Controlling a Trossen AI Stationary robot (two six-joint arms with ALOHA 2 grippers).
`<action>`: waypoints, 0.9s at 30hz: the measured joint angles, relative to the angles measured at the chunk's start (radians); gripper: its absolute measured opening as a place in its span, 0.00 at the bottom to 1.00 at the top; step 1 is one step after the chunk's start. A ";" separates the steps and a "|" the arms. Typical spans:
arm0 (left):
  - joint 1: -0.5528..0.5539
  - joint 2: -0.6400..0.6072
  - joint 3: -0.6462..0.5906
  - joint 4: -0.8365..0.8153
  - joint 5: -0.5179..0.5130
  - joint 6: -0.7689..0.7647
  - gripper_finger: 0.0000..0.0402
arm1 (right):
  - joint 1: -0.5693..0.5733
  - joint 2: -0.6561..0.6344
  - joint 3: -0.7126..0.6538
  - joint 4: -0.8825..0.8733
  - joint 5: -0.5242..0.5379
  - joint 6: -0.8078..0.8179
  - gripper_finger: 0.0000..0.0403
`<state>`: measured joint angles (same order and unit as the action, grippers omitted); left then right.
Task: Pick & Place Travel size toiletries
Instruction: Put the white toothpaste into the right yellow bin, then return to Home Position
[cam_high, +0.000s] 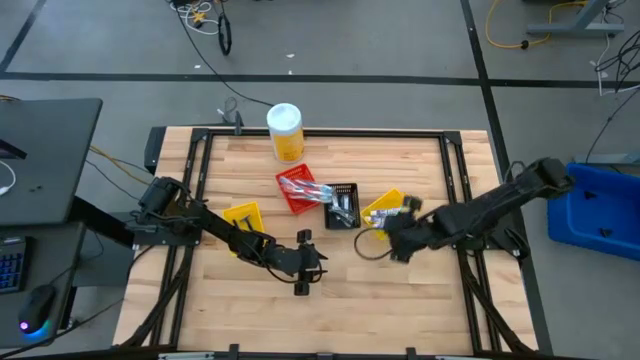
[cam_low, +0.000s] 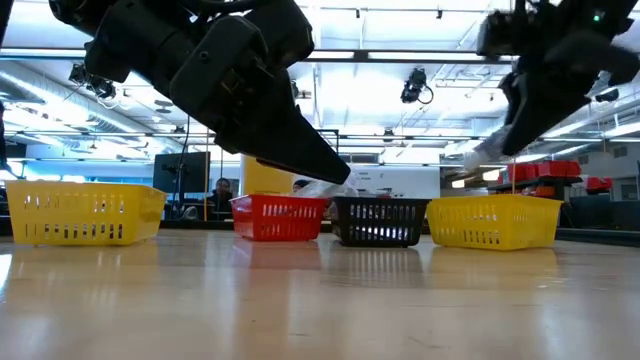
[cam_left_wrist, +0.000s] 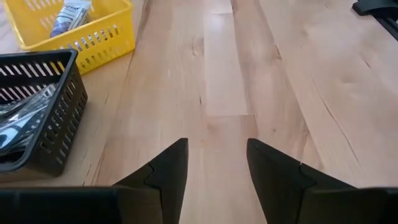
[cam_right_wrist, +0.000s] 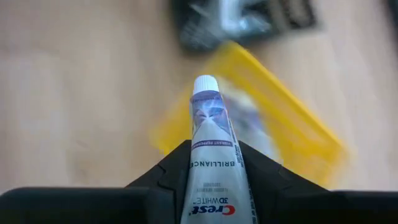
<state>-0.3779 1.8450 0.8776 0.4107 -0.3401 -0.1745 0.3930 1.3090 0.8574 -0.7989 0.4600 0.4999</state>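
From above, four small bins sit mid-table: a yellow bin (cam_high: 242, 214) on the left, a red bin (cam_high: 295, 189), a black bin (cam_high: 343, 204) and a second yellow bin (cam_high: 384, 209) on the right, with a tall yellow canister (cam_high: 284, 131) behind them. The left gripper (cam_high: 304, 277) hangs over bare wood in front of the bins. The right gripper (cam_high: 398, 245) sits just in front of the right-hand yellow bin.

At table height the four bins stand in a row. Both arms are dark shapes hanging in from above, and what either one carries can't be made out here.

Past the left arm's wrist, its fingers (cam_left_wrist: 168, 174) are spread apart with only table (cam_left_wrist: 249, 74) between them. The black bin (cam_left_wrist: 43, 118) is off to one side, a yellow bin (cam_left_wrist: 81, 34) beyond it with a small tube (cam_left_wrist: 69, 14) inside.

Past the right arm's wrist, the fingers are pinching a white toothpaste tube (cam_right_wrist: 211, 155), cap end forward, aimed at the yellow bin (cam_right_wrist: 286, 137) below.

To do this well, I'd say the tube should be carried fully over the bin's opening and lowered close before letting go, since it sticks out well past the fingers and could tip over the rim.

The bin under the tube is blurred, so its contents are unclear. The black and red bins' contents are a tangle I can't sort into items.
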 joint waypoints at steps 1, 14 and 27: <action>0.001 0.000 0.000 0.000 0.000 0.003 0.43 | -0.017 -0.019 0.000 -0.060 0.011 -0.002 0.28; 0.026 0.000 0.000 -0.001 0.000 -0.005 0.43 | -0.255 -0.037 -0.121 0.097 -0.225 -0.333 0.32; 0.029 -0.001 0.000 -0.001 0.000 -0.001 0.43 | -0.323 -0.037 -0.145 0.123 -0.235 -0.386 0.57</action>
<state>-0.3489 1.8441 0.8776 0.4094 -0.3397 -0.1760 0.0698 1.2724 0.7128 -0.6756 0.2249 0.1143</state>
